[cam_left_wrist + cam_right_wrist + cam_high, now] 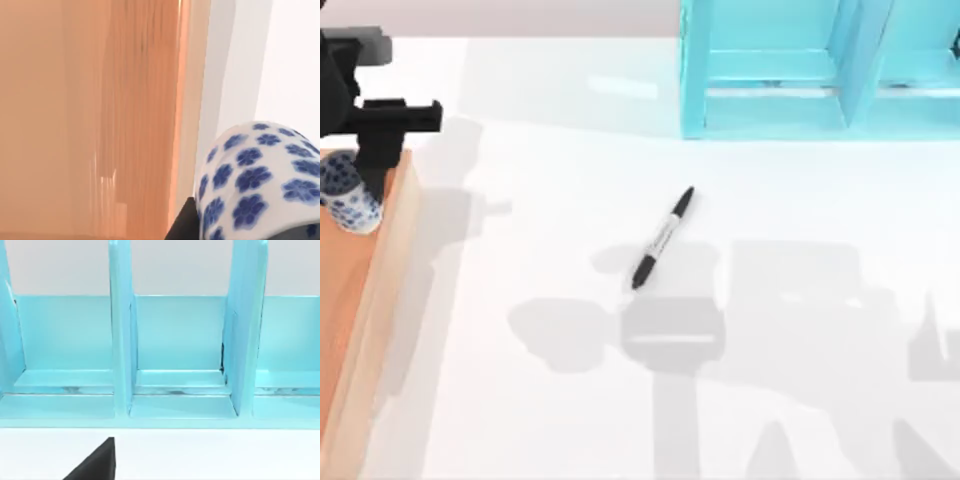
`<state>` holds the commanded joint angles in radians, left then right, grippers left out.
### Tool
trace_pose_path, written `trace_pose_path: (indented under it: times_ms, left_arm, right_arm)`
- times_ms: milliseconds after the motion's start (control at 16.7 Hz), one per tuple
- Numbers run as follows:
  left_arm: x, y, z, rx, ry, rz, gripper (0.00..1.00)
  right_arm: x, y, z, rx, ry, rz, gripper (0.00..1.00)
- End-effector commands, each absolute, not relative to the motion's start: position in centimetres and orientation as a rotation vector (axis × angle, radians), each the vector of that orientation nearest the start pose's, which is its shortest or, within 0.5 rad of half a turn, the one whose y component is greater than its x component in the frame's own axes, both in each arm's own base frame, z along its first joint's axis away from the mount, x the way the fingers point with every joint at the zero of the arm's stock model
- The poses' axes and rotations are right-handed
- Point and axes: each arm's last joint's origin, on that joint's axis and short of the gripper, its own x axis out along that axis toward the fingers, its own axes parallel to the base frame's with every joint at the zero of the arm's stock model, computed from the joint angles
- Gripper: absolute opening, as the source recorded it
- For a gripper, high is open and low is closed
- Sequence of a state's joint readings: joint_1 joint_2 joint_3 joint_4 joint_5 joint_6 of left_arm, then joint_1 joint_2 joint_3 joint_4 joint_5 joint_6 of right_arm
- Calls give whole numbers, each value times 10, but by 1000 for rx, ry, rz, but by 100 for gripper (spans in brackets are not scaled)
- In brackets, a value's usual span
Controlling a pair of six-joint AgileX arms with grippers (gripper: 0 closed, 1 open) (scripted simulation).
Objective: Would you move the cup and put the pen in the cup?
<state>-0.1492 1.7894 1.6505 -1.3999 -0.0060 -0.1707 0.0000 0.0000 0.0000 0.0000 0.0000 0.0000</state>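
Observation:
The cup (345, 190), white with blue flowers, hangs just above the orange wooden board (360, 300) at the table's far left. My left gripper (362, 172) is shut on it from behind. In the left wrist view the cup (255, 180) sits very close, with a black finger (184, 224) against its wall. The pen (663, 238), black with a pale labelled barrel, lies slanted on the white table near the middle, well to the right of the cup. A black part of my right gripper (95, 465) shows low over the table, facing the shelf.
A light blue shelf unit (790, 70) with upright dividers stands at the back right; its compartments (180, 340) are bare. The orange board has a raised right edge (395, 290). White tabletop surrounds the pen.

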Motion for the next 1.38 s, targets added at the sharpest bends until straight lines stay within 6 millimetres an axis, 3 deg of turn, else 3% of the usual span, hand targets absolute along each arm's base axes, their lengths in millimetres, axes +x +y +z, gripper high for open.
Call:
trace_pose_path:
  times_ms: [180, 540, 780, 1140, 1380]
  left_arm:
    - [321, -71, 298, 13, 1573, -9, 0]
    - [322, -73, 295, 16, 1582, -10, 0]
    - [338, -99, 271, 18, 1582, -9, 0]
    - [360, -149, 216, 21, 1575, -10, 0]
    - [361, -156, 210, 21, 1575, -10, 0]
  right_arm:
    - [106, -1, 160, 0, 0, 0, 100]
    - [106, -1, 160, 0, 0, 0, 100]
    - [106, -1, 160, 0, 0, 0, 100]
    - [106, -1, 160, 0, 0, 0, 100]
    - [106, -1, 160, 0, 0, 0, 100]
